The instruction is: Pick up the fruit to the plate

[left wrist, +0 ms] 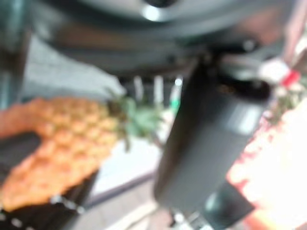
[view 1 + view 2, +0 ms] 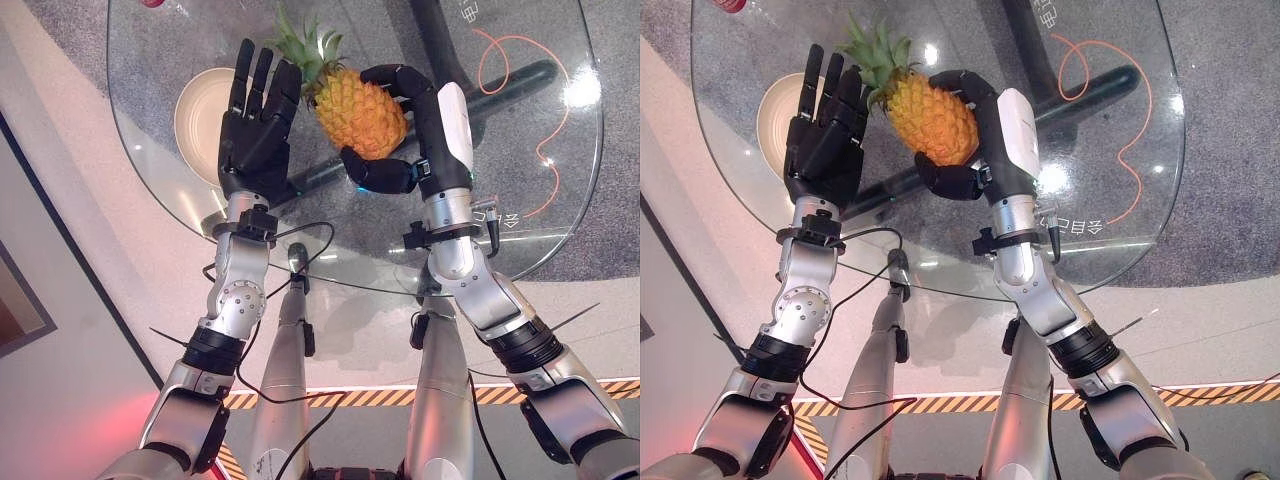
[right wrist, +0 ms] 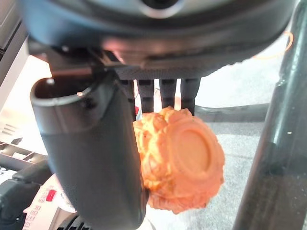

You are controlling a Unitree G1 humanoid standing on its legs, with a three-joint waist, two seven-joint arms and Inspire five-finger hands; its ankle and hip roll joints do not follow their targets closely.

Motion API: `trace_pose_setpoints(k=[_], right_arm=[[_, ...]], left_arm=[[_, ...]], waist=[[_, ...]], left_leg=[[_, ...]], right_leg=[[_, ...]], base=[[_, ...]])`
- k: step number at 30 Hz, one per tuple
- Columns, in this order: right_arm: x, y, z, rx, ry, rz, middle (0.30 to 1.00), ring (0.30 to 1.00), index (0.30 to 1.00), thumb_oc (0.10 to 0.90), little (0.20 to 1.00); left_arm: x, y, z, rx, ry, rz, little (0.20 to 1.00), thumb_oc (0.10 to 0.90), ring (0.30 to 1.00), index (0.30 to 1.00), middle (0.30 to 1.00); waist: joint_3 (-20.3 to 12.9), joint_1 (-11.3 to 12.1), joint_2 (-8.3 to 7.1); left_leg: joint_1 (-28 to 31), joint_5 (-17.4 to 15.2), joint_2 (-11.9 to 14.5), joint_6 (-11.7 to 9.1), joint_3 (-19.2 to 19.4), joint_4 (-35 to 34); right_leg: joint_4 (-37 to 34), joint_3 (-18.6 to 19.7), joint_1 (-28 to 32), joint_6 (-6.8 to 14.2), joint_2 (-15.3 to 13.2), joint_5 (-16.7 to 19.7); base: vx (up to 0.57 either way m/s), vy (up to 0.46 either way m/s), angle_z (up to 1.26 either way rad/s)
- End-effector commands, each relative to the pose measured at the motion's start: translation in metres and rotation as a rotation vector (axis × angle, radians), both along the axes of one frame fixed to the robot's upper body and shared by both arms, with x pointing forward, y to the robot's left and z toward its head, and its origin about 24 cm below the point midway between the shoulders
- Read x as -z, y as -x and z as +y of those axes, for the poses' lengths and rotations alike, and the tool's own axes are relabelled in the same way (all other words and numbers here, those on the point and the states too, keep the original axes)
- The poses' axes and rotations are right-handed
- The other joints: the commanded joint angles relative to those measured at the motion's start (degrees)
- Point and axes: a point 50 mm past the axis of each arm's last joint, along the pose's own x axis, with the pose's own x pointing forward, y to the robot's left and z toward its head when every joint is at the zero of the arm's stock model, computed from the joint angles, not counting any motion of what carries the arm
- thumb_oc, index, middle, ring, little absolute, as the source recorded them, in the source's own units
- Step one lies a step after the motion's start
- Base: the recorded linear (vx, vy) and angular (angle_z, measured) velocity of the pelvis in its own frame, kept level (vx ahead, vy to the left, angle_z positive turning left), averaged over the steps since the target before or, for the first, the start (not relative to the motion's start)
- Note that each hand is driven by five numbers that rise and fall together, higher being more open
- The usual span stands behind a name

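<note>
One orange-yellow pineapple with a green leafy crown (image 2: pixel 360 110), gripped round its body by the right hand (image 2: pixel 400 130), fingers and thumb curled about it, above the round glass desk (image 2: pixel 560 180). Left hand (image 2: pixel 258 125): fingers straight, holding nothing, beside the crown. Round cream plate (image 2: pixel 195 115): on the desk, partly behind the left hand. Handling: probably stiff, knobbly, top-heavy; hold mid-body, not the leaves.

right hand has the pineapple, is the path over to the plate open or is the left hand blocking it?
Likely blocked. The left hand, fingers straight, stands between the pineapple in the right hand and the plate, covering part of it. It would probably need to move aside first.
</note>
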Motion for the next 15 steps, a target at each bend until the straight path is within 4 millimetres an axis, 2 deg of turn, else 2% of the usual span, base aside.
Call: trace_pose_setpoints(k=[1, 15], right_arm=[[-0.093, 0.070, 0.027, -0.295, -0.188, -0.555, 0.300, 0.300, 0.300, 0.100, 0.200], [-0.095, 0.070, 0.020, -0.268, -0.225, -0.589, 0.300, 0.300, 0.300, 0.100, 0.200]], left_arm=[[-0.048, 0.017, -0.013, 0.001, -0.048, -0.240, 0.900, 0.800, 0.900, 0.900, 0.900], [-0.049, 0.015, -0.002, -0.076, -0.028, -0.218, 0.900, 0.800, 0.900, 0.900, 0.900]], waist=[[-0.8, 0.0, -1.34], [-0.8, 0.0, -1.60]], left_leg=[[-1.3, -4.0, -2.1, 2.2, 0.0, 5.2], [-0.9, -3.6, -1.8, 2.0, 0.1, 4.3]], right_leg=[[-10.0, -4.0, 3.8, -1.8, 3.5, 9.8], [-10.7, -4.2, 4.4, -1.8, 3.5, 9.9]], base=[[0.00, 0.000, 0.00], [0.00, 0.000, 0.00]])
